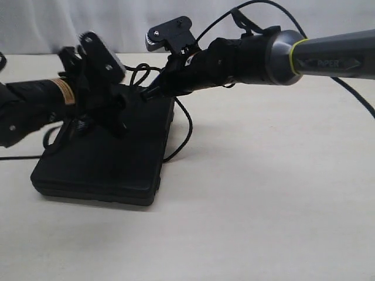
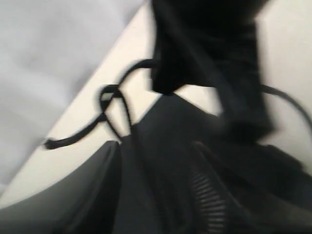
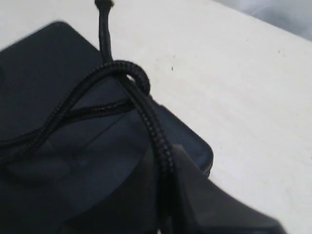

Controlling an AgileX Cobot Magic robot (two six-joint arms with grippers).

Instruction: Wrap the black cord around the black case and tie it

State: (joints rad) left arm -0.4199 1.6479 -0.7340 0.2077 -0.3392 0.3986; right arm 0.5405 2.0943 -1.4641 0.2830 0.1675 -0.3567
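**Black cord crossed on the lid, knot not yet pulled tight**

My right gripper is clamped on the cord at the far edge of the case, having reached across the middle. From its camera I see two runs of cord crossing on the lid near a corner, one arching over the other in a loose loop. My left gripper hangs over the far left part of the lid with its jaws apart, holding nothing that I can make out (its own camera is badly blurred).

I'd judge the wrap is laid and the tie is begun but slack. Whether the cord passes under the case I cannot tell. What seems left is to take the free end and draw the crossing snug.

Both arms crowd the case's far edge, and the table ends close behind it against a pale backdrop. Slack cord curls off the case's right side. Wide bare tabletop lies to the right and in front, so that is where I have room to pull.
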